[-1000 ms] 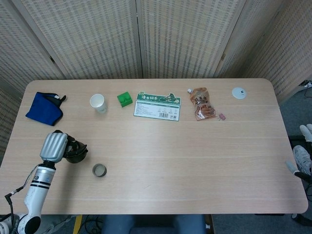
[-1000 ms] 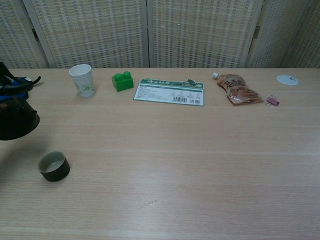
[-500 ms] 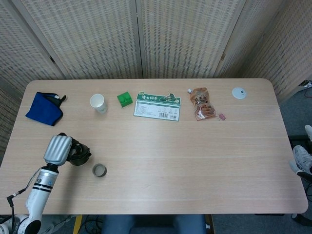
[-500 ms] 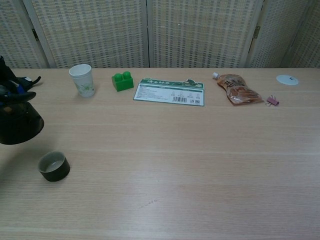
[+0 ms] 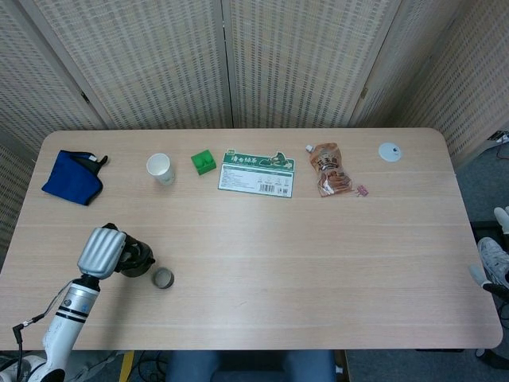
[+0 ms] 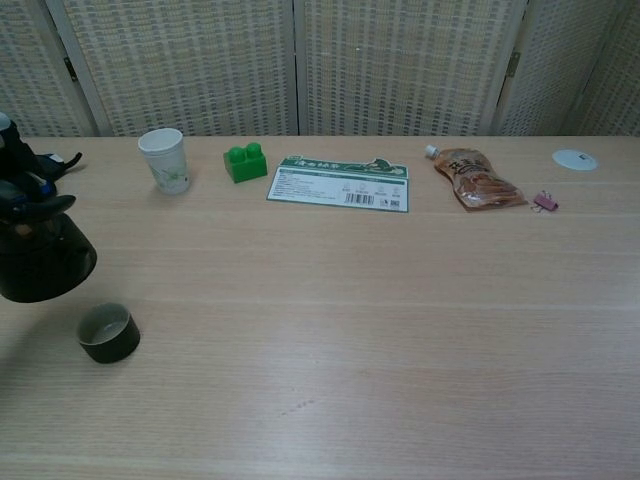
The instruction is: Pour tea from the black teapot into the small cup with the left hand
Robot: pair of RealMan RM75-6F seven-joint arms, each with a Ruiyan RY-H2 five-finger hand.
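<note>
Near the table's front-left corner, the left hand [image 5: 102, 251] has its fingers clamped on the black teapot [image 6: 42, 262], held aloft just beside the small cup [image 6: 107, 333]. Grasp and lift appear done; tilting and pouring remain. The right hand is out of view.

A pale wood-grain bench [image 5: 318, 255] with rounded corners fills most of the head view; behind it stands a folding screen [image 5: 231, 56] of woven, cream-coloured panels set in light frames, angled inward at both sides; the chest view shows the same panels [image 6: 400, 60] rising straight behind the bench's far edge; grey floor [image 5: 477, 171] shows past the right end of the bench; the light is even and soft, with only faint shadows.
</note>
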